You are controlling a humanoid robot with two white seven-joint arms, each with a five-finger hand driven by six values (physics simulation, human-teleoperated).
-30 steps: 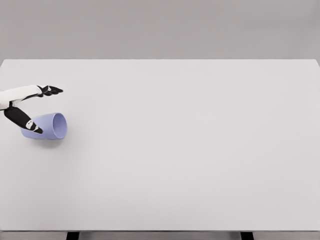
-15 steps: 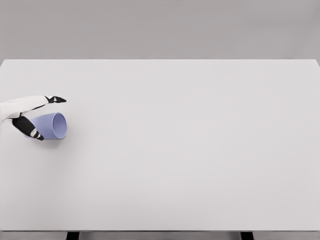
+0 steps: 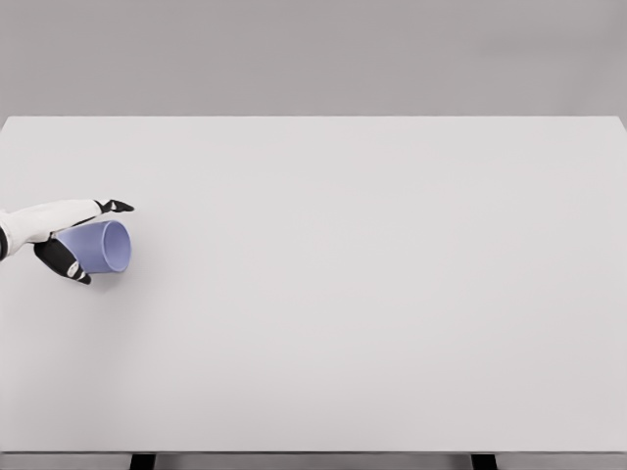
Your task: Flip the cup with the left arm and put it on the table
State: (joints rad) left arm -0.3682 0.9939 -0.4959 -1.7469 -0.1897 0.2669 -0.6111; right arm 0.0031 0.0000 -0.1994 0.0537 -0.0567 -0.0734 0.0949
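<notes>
Since the earlier frame, the left hand (image 3: 61, 233) has dropped lower onto the lavender cup (image 3: 100, 246), fingers (image 3: 116, 207) and thumb still open around it. It lies sideways at the desk's (image 3: 372, 294) far-left edge, mouth facing right.

The cup (image 3: 101, 246) is a small, plain periwinkle-blue tumbler with no handle. It lies on its side at the far 9 o'clock edge of the white desk (image 3: 372, 294), its open mouth turned toward 3 o'clock and showing the hollow interior.
</notes>
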